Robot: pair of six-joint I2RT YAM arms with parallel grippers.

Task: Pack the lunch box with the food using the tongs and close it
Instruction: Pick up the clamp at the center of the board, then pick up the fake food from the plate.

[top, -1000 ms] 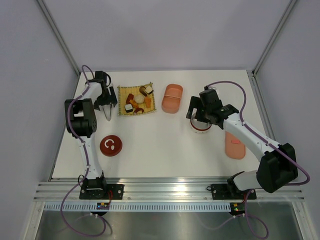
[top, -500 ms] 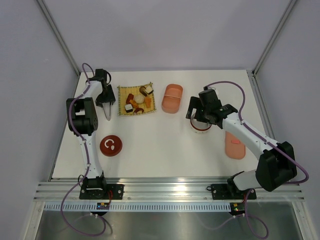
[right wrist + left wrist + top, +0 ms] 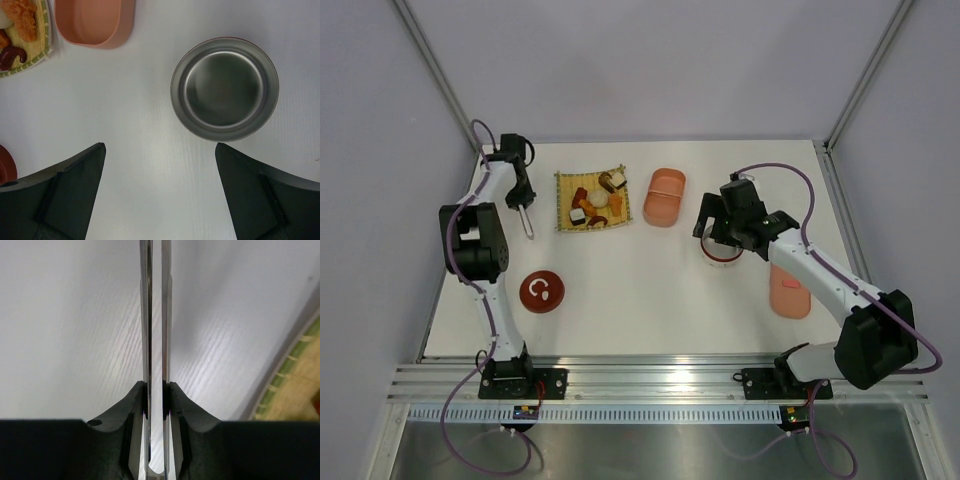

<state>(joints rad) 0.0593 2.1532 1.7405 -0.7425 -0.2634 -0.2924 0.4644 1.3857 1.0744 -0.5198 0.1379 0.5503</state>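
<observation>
The slim silvery tongs (image 3: 156,315) run straight up the middle of the left wrist view, their two arms pressed close together. My left gripper (image 3: 156,400) is shut on them, one black finger on each arm. From above, the tongs (image 3: 525,222) lie left of the yellow mat, with the left gripper (image 3: 519,192) on their far end. The food (image 3: 592,200), several small pieces, sits on the mat. The pink oval lunch box (image 3: 665,196) stands open to the mat's right. My right gripper (image 3: 160,146) is open and holds nothing, just short of a steel bowl (image 3: 224,89).
A flat pink lid (image 3: 790,290) lies at the right, beside the right arm. A round red lid (image 3: 541,291) sits front left. The yellow woven mat (image 3: 300,385) edges into the left wrist view at lower right. The lunch box (image 3: 92,22) shows at the right wrist view's top left.
My left gripper has gone from wide open to shut on the tongs, squeezing their arms together, and has shifted slightly left and back. The right arm has stayed still.
</observation>
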